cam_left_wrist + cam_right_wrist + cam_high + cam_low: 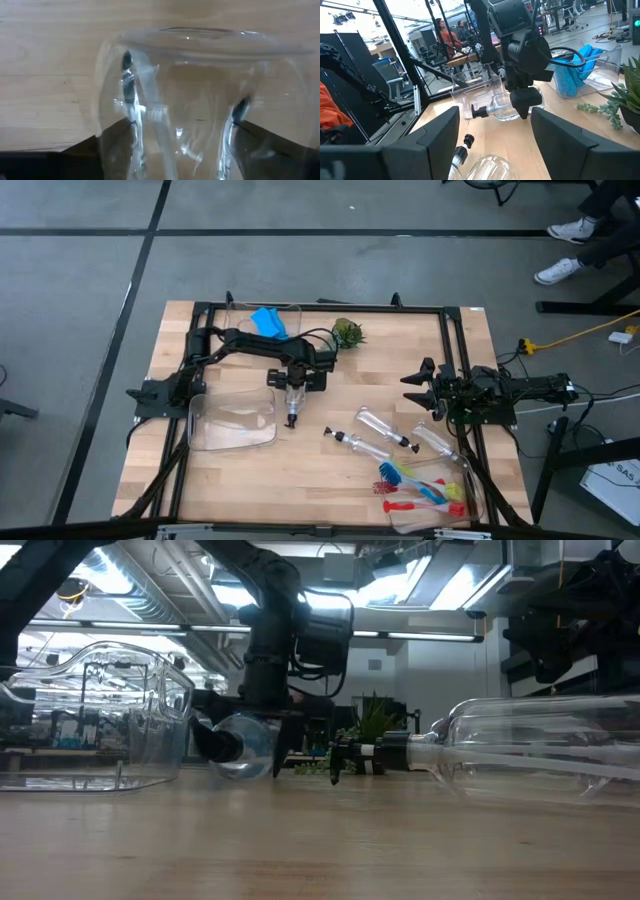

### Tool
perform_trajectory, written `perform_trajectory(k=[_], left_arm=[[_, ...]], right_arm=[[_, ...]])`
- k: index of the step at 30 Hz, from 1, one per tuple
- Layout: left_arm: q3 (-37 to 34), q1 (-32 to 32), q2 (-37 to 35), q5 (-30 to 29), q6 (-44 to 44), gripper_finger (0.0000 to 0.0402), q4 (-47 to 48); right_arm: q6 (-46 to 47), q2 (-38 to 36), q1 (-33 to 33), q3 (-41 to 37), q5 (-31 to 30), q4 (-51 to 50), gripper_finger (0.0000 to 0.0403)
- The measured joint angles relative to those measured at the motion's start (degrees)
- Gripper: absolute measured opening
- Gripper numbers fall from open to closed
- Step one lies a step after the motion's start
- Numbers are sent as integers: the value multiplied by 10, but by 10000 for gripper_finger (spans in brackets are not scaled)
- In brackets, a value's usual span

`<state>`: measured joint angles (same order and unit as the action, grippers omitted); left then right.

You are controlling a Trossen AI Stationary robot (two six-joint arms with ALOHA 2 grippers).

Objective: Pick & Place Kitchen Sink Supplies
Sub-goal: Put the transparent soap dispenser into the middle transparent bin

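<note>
A small clear bottle (292,402) with a black pump top (215,743) lies on its side on the wood table, next to a clear bin (235,420). My left gripper (292,392) stands over it, pointing down, shut on the bottle (185,75). More clear bottles (375,425) lie toward the right. Red, blue and yellow-green brushes (425,490) lie in a clear bin at the near right. A blue sponge (268,320) sits in a far bin. My right gripper (495,145) rests open at the table's right edge, holding nothing. My left gripper pinches the bottle's clear body (142,95) between its two fingers, one on each side wall. The fingers (283,745) come from above, pointing down, and lie across the bottle. The bottle rests on its side on the table, pump end toward the near edge.
A small green plant (348,332) stands at the far middle. A black frame (455,360) runs around the table's edges. Bare wood lies between the bin beside my left gripper and the loose bottles (355,445). People show in the room beyond.
</note>
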<state>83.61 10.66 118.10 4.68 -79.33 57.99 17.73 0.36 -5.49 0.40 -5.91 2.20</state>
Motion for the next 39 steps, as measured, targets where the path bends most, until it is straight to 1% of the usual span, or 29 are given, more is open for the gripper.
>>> perform_trajectory(k=[4,8,17,20,23,25,30,34,39], left_arm=[[6,0,-11,0,-4,273,5],[44,5,-21,-11,0,275,30],[219,14,-22,-59,34,275,191],[277,10,-22,-70,41,274,257],[319,0,-22,-78,45,273,320],[329,-10,-25,-80,46,275,322],[311,-37,-66,-79,39,279,324],[309,-62,-77,-91,80,280,321],[298,-101,-109,-97,130,281,319]], right_arm=[[0,0,0,0,0,0,245],[0,0,0,0,0,0,245],[0,0,0,0,0,0,245],[0,0,0,0,0,0,245],[0,0,0,0,0,0,245],[0,0,0,0,0,0,245],[0,0,0,0,0,0,245],[0,0,0,0,0,0,245],[0,0,0,0,0,0,245]])
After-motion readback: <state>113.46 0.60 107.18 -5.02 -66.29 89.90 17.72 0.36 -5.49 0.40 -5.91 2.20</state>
